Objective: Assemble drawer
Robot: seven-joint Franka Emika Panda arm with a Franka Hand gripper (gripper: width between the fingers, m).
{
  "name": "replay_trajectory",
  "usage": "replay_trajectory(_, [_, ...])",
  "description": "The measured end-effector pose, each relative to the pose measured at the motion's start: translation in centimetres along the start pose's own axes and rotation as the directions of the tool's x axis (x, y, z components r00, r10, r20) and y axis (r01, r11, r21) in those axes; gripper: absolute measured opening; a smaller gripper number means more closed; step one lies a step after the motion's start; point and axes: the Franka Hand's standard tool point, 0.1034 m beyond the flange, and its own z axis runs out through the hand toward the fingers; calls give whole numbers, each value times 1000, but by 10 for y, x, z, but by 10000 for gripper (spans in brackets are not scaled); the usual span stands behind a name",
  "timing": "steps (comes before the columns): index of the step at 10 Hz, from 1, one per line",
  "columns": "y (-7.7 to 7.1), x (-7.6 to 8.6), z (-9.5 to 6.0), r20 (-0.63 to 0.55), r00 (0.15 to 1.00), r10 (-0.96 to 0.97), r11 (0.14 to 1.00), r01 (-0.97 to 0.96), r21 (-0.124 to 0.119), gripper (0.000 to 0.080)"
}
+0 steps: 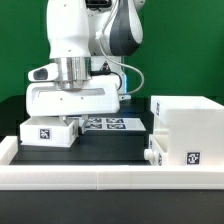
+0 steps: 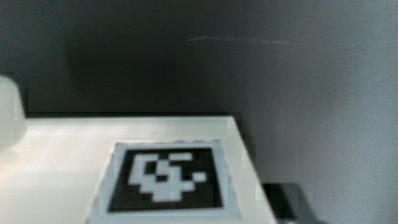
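Note:
A small white drawer tray [image 1: 48, 132] with a black-and-white tag lies at the exterior view's left, behind the low border wall. My gripper [image 1: 70, 117] hangs right over its far right end, and the tray hides one fingertip. In the wrist view the tray's tagged face [image 2: 169, 170] fills the lower part, close to the camera. One dark finger [image 2: 285, 197] shows just beside its edge and the other is hidden. The tall white box housing [image 1: 185, 128] stands at the exterior view's right, with a smaller white part [image 1: 153, 150] against its near left side.
The marker board [image 1: 105, 124] lies flat on the dark table between the tray and the housing. The low white border wall [image 1: 90, 172] runs along the front. A green backdrop stands behind the arm.

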Motion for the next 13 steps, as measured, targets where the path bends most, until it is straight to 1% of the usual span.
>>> replay_trajectory(1, [0,2,-1,-4,1000,-2,1000,2,-1,67])
replay_trajectory(2, [-2,2,-1,-5,1000,-4,1000,4,-1,43])
replay_trajectory(4, [-8,5,-2,-8,1000,-13,1000,13,1,43])
replay_trajectory(5, [-16,7,-3,-10,1000,-14,1000,14,4,43])
replay_trajectory(6, [-28,11,-4,-11,1000,-14,1000,14,9,43])
replay_trajectory(8, [-60,26,-10,-25,999,-29,999,29,21,44])
replay_trajectory(9, [-74,33,-13,-17,998,-55,998,56,32,44])
replay_trajectory(10, [-85,44,-18,-9,996,-87,995,87,47,44])
replay_trajectory(11, [-92,55,-22,3,991,-134,989,133,63,44])
replay_trajectory(12, [-91,62,-25,20,979,-205,976,202,80,44])
replay_trajectory(13, [-91,69,-27,26,971,-239,968,236,87,44])
